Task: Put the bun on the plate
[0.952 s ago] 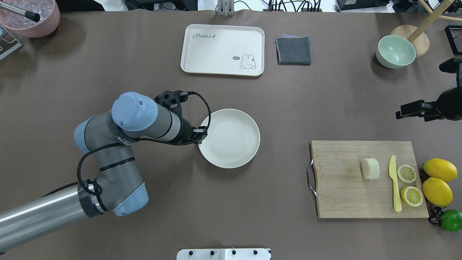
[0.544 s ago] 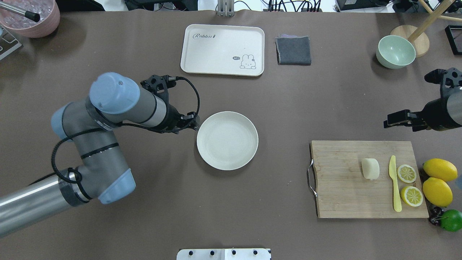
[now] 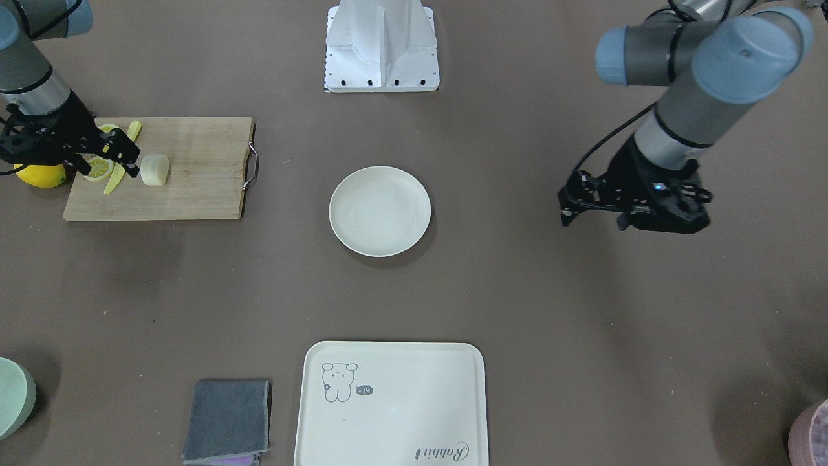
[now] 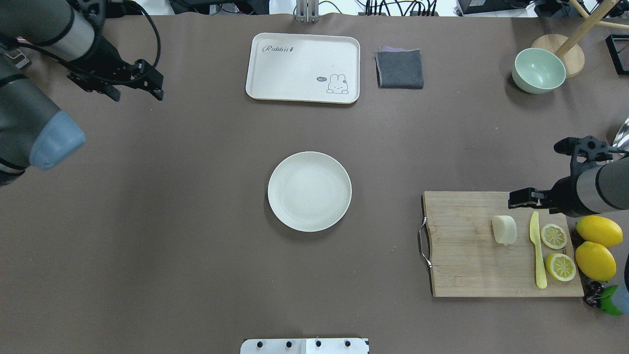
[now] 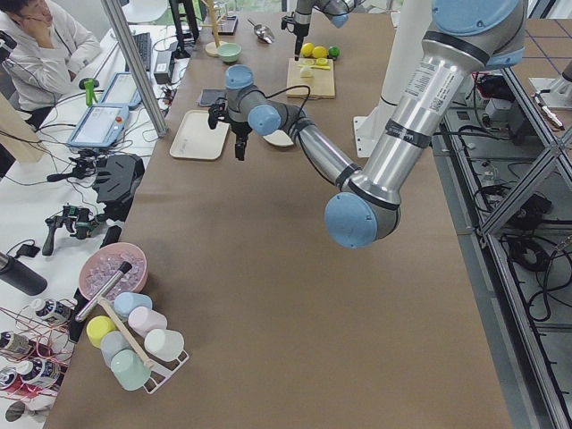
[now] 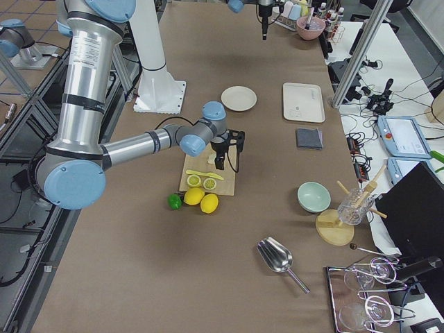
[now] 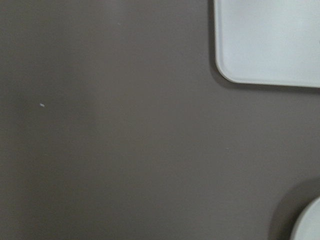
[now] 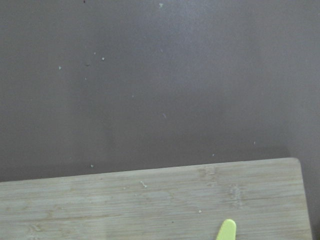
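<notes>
The bun (image 4: 504,229), a pale cream lump, lies on the wooden cutting board (image 4: 462,255) at the right, also seen in the front view (image 3: 155,170). My right gripper (image 4: 528,199) hovers open over the board's far edge, just behind and to the right of the bun. Its fingertips (image 3: 133,169) are still above and behind the bun without touching it. The round off-white plate (image 4: 309,191) sits empty at the table's centre (image 3: 380,211). Far from the plate, near the far left, my left gripper (image 4: 137,92) is open and holds nothing.
On the board lie a yellow knife (image 4: 538,250) and two lemon slices (image 4: 554,236). Whole lemons (image 4: 597,231) and a lime (image 4: 614,305) sit at its right. A cream tray (image 4: 302,66), grey cloth (image 4: 399,69) and green bowl (image 4: 538,71) line the far side.
My left gripper left the plate's left rim and drew back to the far left. My right gripper came in from the right edge to over the board's far edge.
</notes>
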Controlling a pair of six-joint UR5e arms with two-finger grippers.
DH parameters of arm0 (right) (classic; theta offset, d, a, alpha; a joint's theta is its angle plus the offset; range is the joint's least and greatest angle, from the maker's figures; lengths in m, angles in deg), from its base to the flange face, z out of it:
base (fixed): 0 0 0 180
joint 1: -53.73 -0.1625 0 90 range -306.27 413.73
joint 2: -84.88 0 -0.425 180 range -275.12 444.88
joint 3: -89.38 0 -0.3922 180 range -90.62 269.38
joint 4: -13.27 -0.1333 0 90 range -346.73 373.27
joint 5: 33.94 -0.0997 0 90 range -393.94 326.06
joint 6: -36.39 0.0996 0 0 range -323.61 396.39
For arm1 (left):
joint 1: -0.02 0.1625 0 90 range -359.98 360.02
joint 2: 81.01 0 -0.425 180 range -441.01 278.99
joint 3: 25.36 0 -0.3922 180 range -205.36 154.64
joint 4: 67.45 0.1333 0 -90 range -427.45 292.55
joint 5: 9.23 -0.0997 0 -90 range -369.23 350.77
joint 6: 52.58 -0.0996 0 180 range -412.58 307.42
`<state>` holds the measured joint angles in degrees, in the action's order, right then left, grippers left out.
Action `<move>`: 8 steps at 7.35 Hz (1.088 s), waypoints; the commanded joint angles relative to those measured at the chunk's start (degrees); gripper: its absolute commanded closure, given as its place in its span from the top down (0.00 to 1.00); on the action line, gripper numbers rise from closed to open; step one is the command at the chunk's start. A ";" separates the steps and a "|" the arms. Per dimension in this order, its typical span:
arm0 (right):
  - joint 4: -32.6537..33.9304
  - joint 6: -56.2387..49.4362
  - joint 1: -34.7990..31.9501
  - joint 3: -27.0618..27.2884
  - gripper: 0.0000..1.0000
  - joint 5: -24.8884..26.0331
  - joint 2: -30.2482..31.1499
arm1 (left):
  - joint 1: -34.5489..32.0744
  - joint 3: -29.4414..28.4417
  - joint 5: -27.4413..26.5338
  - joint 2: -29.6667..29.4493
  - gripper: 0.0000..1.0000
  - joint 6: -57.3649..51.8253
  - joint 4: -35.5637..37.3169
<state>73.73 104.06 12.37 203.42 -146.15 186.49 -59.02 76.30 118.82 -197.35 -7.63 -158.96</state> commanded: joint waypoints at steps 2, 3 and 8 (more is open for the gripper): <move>-0.35 2.82 7.51 0.31 1.00 5.13 -0.63 | -2.92 0.12 0.80 1.64 0.98 -3.99 1.60; -0.35 2.29 9.62 0.14 1.00 6.72 -0.28 | -2.92 0.12 0.80 1.72 0.98 -3.99 1.51; -0.26 -1.75 10.96 -0.39 0.26 8.06 -0.27 | -2.92 0.29 0.89 4.27 0.98 -6.19 0.19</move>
<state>73.50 102.73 23.54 202.98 -137.94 186.22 -61.94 76.57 119.68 -193.25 -13.69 -158.57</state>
